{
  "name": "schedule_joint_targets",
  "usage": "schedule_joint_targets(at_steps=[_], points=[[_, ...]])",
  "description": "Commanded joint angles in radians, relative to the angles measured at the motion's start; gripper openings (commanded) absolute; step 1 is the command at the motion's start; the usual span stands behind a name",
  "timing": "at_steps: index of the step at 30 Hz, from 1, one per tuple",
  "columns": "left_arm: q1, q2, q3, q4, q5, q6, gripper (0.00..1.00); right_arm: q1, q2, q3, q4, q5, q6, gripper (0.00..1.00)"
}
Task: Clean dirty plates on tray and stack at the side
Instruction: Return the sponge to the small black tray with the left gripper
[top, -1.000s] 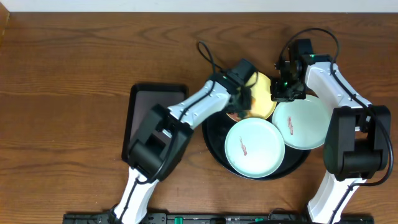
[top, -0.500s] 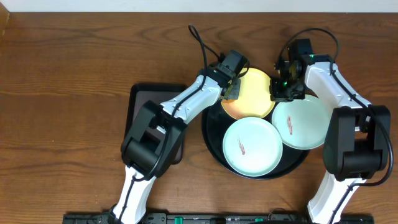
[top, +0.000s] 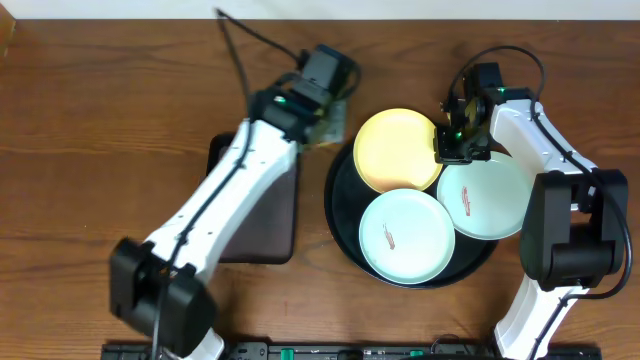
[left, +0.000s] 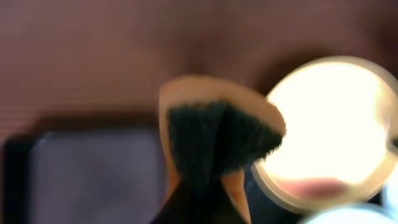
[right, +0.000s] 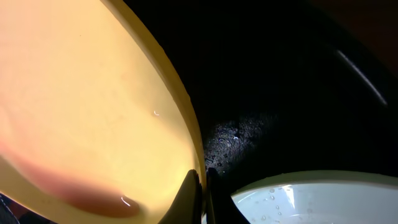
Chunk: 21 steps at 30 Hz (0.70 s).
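On the brown wooden table (top: 100, 150), the large round glossy black tray with a raised rim (top: 340, 228) held all three small plates. The pale yellow round plate (top: 398, 150) lay at the tray's 12 o'clock, with a reddish tinge along its near edge. One pale mint-white round plate (top: 407, 237) lay at 6 o'clock with a small reddish-brown smear near its middle. The second mint-white plate (top: 490, 198) lay at 3 o'clock, similarly smeared and reaching out over the tray's rim. The three plates' rims met or overlapped near the tray's centre. The right gripper (top: 455, 142) sat at the yellow plate's 3 o'clock edge, and in the right wrist view its thin fingers (right: 189, 186) were drawn almost together with that plate's rim pinched between them. Wet droplets showed on the black tray floor just beyond. The left gripper (top: 325, 120) was off the tray, at about 10 o'clock from it, over bare wood near the far corner of the smaller black rectangular tray (top: 275, 220). It was closed on an orange sponge with a dark green scouring face (left: 219, 140), which stood up from the fingers in the blurred left wrist view, with the yellow plate bright at its 3 o'clock. The sponge was well above the table.
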Motion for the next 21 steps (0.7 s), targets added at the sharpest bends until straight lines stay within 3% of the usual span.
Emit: schedule_joint_targets(at_steps=[1, 6, 13, 15, 18, 21], points=[[0.080, 0.012, -0.005, -0.144, -0.023, 0.000, 0.07, 0.005, -0.024, 0.002, -0.008, 0.010, -0.002, 0.01], [0.201, 0.027, -0.138, -0.180, 0.027, -0.047, 0.07, 0.005, -0.024, 0.002, 0.003, 0.010, -0.031, 0.01], [0.319, 0.027, -0.367, 0.010, 0.125, -0.042, 0.08, 0.005, -0.025, 0.005, 0.041, 0.010, -0.058, 0.01], [0.338, 0.027, -0.377, 0.024, 0.125, -0.042, 0.15, 0.005, -0.025, 0.020, 0.042, 0.010, -0.058, 0.01], [0.351, 0.011, -0.357, 0.017, 0.138, -0.024, 0.38, 0.007, -0.039, 0.042, 0.030, 0.011, -0.063, 0.01], [0.361, -0.027, -0.319, -0.006, 0.180, -0.019, 0.50, 0.018, -0.082, 0.045, 0.031, 0.055, -0.066, 0.01]])
